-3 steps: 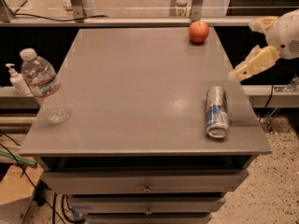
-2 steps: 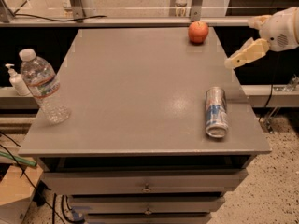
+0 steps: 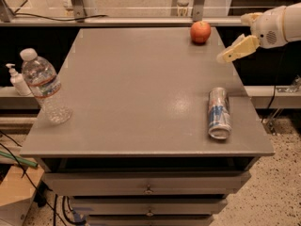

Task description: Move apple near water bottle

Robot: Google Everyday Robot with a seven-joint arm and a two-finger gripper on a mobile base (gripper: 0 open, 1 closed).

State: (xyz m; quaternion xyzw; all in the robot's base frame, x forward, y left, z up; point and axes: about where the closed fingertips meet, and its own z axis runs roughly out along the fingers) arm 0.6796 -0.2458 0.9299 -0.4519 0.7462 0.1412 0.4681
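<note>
The red-orange apple sits at the far right corner of the grey table. The clear water bottle with a white cap stands upright at the table's left edge, far from the apple. My gripper hangs in the air off the table's right edge, just right of the apple and apart from it. Its two tan fingers are spread open and hold nothing.
A silver-blue drink can lies on its side near the table's right front. A small white pump bottle stands on a shelf behind the water bottle. A metal rail and posts run along the table's back edge. Drawers sit below the tabletop.
My gripper has moved back and to the left, closer to the apple. The apple, bottle and can have not moved.
</note>
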